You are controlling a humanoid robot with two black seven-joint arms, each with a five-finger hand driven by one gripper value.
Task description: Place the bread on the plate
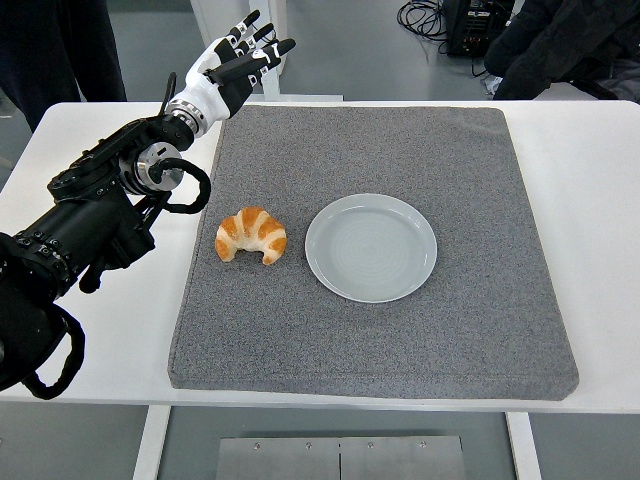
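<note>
A golden croissant [251,235] lies on the grey mat [400,350], just left of a pale grey plate [371,247] that holds nothing. The two are close but do not touch. My left hand [236,62] is raised over the mat's far left corner, well beyond the croissant, with its white and black fingers [262,50] spread and holding nothing. The black left arm [95,215] runs in from the left edge along the table's left side. My right arm does not show.
The mat covers most of the white table [600,180]. A person in dark clothes [60,50] stands at the top left, another dark figure [560,45] at the top right. Cables and a black box [450,20] lie on the floor behind.
</note>
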